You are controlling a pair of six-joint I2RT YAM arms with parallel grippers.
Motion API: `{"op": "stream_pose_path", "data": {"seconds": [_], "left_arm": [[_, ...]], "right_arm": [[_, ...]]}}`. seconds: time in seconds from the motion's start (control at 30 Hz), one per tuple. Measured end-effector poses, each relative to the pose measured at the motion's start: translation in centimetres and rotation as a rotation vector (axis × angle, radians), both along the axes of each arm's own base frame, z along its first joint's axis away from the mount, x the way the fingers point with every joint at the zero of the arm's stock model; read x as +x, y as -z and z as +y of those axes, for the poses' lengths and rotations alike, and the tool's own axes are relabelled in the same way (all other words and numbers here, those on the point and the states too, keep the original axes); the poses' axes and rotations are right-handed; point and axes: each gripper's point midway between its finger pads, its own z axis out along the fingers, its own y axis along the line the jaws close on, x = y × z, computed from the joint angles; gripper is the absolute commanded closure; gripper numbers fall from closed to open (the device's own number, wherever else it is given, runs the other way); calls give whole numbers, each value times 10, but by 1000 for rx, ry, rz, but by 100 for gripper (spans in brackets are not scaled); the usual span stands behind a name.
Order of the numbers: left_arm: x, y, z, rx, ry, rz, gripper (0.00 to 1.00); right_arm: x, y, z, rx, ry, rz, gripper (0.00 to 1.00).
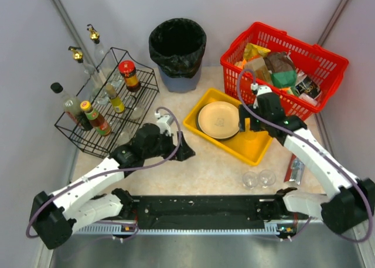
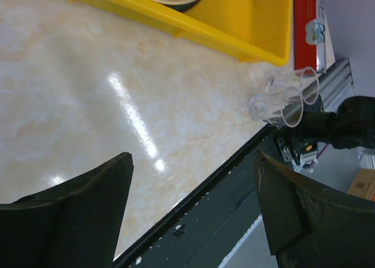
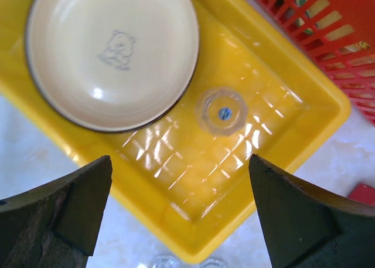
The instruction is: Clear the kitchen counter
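Right wrist view: looking down between the spread, empty fingers of the released right end effector (image 3: 181,215) onto a yellow tray (image 3: 275,139) directly below, a small clear glass (image 3: 221,111) standing in it just ahead, a cream plate (image 3: 111,51) ahead and left. Red basket (image 3: 328,33) ahead to the right. Left end effector (image 2: 190,212) likewise released, gripping nothing, well above the marbled bench (image 2: 88,92); two clear glasses (image 2: 287,98) ahead to its right, near the bench edge.
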Motion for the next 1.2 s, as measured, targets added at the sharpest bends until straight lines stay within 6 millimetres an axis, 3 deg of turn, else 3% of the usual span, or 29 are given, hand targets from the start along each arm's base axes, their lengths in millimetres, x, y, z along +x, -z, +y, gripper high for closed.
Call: {"op": "stream_pose_path", "data": {"seconds": [0.1,0.3,0.4,0.5,0.67,0.8,0.97,1.07,1.2], "left_arm": [[-19,9,-31,-7,90,32,16],[-38,42,-89,51,138,131,23],[-34,51,-123,88,125,147,25],[-27,51,-170,81,128,142,27],[-36,58,-222,73,163,150,31],[-48,81,-231,119,169,173,33],[-59,98,-230,160,172,199,46],[-62,103,-231,168,175,210,62],[-64,106,-231,171,174,218,96]], "right_arm": [[-27,-25,7,103,-53,-41,5],[-77,-50,7,246,-80,-69,24],[-99,-52,2,294,-60,-64,25],[-117,-46,-3,332,-36,-48,26],[-142,-40,-6,380,-24,-20,26],[-151,-43,-5,419,-18,-19,26],[-157,-42,-3,443,-14,4,26],[-160,-42,-4,446,-11,6,26],[-162,-43,-5,452,-8,3,25]]}}
